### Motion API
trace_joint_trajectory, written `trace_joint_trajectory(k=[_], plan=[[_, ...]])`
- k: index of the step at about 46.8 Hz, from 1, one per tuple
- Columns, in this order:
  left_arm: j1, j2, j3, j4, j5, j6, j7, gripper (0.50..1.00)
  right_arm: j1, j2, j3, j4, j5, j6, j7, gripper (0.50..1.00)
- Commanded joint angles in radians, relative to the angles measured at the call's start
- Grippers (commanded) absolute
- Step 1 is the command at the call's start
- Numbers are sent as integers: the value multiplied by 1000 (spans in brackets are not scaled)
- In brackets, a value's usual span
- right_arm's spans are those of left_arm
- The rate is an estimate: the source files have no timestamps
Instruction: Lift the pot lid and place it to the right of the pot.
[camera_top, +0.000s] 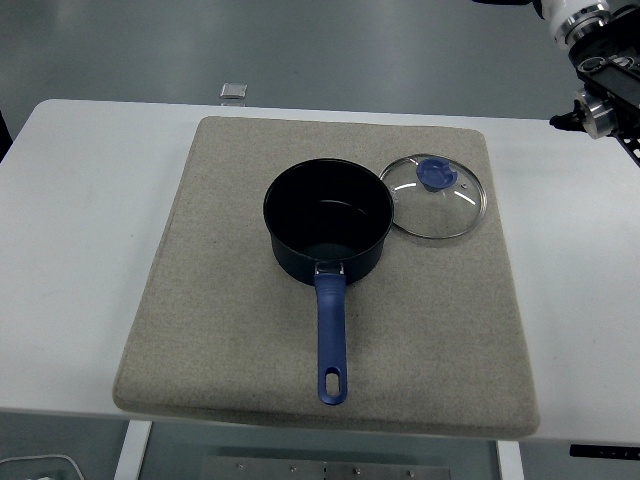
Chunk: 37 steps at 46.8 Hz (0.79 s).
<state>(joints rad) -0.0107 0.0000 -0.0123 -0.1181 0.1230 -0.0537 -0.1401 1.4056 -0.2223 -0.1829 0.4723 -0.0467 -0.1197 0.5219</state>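
The glass pot lid (434, 197) lay flat on the beige mat (240, 330) near its far right corner, touching the dark saucepan (328, 220) at mid-mat, whose blue handle (331, 338) pointed toward the near edge. Only the right arm's wrist (592, 50) showed at the top right; its fingers could not be seen.

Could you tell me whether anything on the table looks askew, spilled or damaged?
Nothing stands out. The pot sits upright and open on the mat, handle toward the near edge. The lid lies flat, knob up, just right of the pot, fully on the mat. No spill or damage shows.
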Motion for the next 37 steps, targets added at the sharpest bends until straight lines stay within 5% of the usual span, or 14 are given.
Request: trace_joint_trajectory(k=[1, 26, 37], plan=[[0, 0, 0, 0, 0, 0, 1, 1000, -10, 1, 0, 0, 79, 26, -51, 907], [0, 0, 0, 0, 0, 0, 1, 1000, -100, 21, 137, 3, 192, 74, -118, 913], [0, 0, 0, 0, 0, 0, -1, 1000, -126, 32, 230, 3, 367, 71, -163, 913]])
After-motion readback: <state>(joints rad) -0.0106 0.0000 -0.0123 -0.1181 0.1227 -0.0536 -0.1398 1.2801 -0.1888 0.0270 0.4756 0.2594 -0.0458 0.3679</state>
